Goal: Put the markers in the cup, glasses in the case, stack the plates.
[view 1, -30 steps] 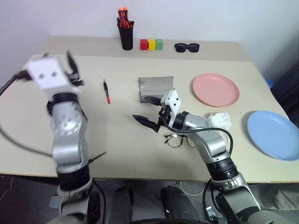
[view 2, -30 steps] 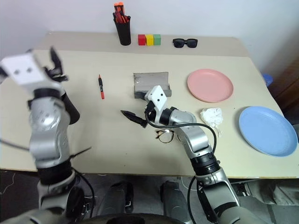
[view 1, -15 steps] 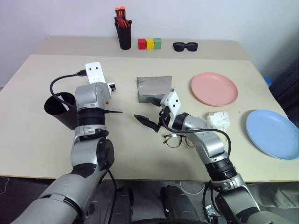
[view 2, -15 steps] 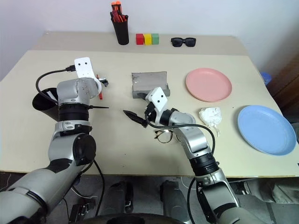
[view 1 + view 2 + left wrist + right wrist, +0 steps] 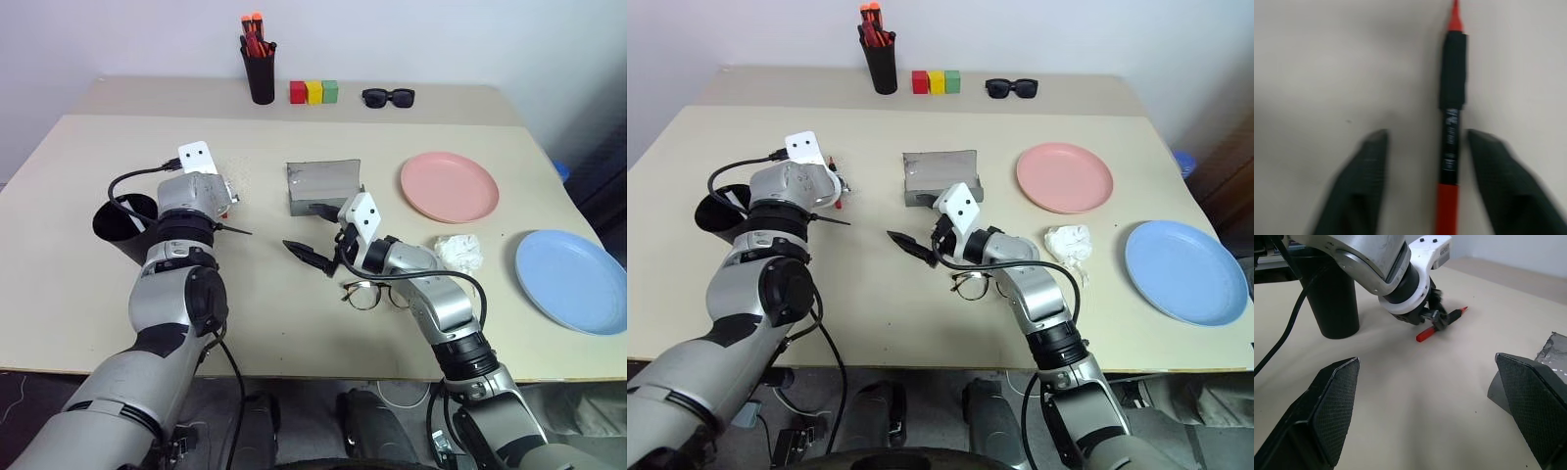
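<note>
I've got the cup (image 5: 122, 230) at the table's (image 5: 88, 313) left edge, the marker (image 5: 1451, 137) just right of it, lying between the left gripper's (image 5: 1440, 318) fingers. Case (image 5: 326, 186) sits mid-table, right of the marker. Right gripper (image 5: 315, 240) hangs just near of the case; glasses (image 5: 375, 294) lie nearer still, beside the right forearm. One plate (image 5: 450, 186) is right of the case, the other plate (image 5: 573, 282) at the right edge, a crumpled wad (image 5: 460, 253) between them. Far edge, left to right: pen holder (image 5: 262, 78), blocks (image 5: 314, 92), sunglasses (image 5: 391, 97).
</note>
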Robot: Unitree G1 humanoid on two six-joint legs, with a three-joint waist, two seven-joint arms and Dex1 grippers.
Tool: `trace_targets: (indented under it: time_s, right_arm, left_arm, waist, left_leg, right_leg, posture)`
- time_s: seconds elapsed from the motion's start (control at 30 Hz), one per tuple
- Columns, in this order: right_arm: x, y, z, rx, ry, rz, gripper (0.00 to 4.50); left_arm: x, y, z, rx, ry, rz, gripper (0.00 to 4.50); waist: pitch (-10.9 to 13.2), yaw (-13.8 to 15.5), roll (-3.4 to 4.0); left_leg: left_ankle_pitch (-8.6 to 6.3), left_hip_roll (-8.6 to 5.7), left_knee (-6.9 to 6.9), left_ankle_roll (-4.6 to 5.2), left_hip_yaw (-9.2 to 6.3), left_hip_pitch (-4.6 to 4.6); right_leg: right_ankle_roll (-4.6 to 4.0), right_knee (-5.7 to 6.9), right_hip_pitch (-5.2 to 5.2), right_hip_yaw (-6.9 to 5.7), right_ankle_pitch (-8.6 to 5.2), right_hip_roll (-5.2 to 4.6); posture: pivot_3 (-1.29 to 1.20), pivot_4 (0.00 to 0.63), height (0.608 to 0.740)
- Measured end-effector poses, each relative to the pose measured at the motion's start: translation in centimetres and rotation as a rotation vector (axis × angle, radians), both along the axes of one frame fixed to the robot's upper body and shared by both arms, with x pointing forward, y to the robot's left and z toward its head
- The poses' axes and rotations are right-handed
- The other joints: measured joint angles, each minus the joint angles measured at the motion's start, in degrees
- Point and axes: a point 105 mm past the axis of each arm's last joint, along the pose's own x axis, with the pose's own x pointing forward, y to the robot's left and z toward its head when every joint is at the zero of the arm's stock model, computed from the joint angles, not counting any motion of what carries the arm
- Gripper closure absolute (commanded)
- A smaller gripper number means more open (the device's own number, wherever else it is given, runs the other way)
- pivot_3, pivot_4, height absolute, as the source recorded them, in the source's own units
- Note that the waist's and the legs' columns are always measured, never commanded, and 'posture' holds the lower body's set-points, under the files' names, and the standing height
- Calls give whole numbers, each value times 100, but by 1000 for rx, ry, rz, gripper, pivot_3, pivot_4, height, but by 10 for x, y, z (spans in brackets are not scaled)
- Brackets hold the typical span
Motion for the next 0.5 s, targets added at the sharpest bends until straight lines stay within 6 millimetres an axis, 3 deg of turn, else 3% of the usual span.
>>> trace_targets:
  time_s: [0.07, 0.1, 0.2, 0.3, 0.4, 0.5]
  right_arm:
    - [0, 0, 0, -2, 1, 0, 0]
    - [0, 0, -1, -3, 2, 0, 0]
    - [0, 0, -1, -6, 5, 4, 0]
    - [-5, 1, -4, 12, 42, 38, 0]
    - [-13, 1, -2, 68, 73, 84, 0]
    - [-20, -2, 12, 129, 45, 120, 0]
  left_arm:
    - [2, -1, 3, 13, -21, -7, 4321]
    - [3, -2, 6, 27, -39, -13, 4465]
    - [12, -6, 33, 116, -235, -57, 4465]
    - [10, -20, 77, 141, -544, -141, 4465]
    - [-10, -26, 116, 216, -798, -185, 4465]
    - [-42, -11, 135, 302, -952, -109, 4465]
  waist:
    - [0, 13, 0]
    - [0, 19, 0]
    - [0, 20, 0]
    - [1, 24, 1]
    - [1, 3, 2]
    - [-1, -16, 4]
  left_leg:
    - [0, -1, 0, 0, 0, -1]
    - [0, -1, 0, 0, 0, -2]
    - [1, 0, -2, -3, 3, -2]
    - [18, 1, -6, -32, 4, -2]
    - [19, 2, -6, -34, 7, 1]
    - [5, 3, -6, -9, 7, 6]
  right_leg:
    - [0, 0, 0, 0, 0, 0]
    - [0, -1, 0, 0, 0, 0]
    - [0, -2, 0, 0, 0, -1]
    - [0, -3, -1, 1, 0, 0]
    - [-1, -2, -1, 5, 0, 0]
    - [-1, 3, -1, 8, 1, 0]
  posture:
    - [0, 150, 725]
    - [0, 150, 725]
    - [0, 150, 725]
    - [0, 150, 725]
    - [0, 150, 725]
    - [0, 150, 725]
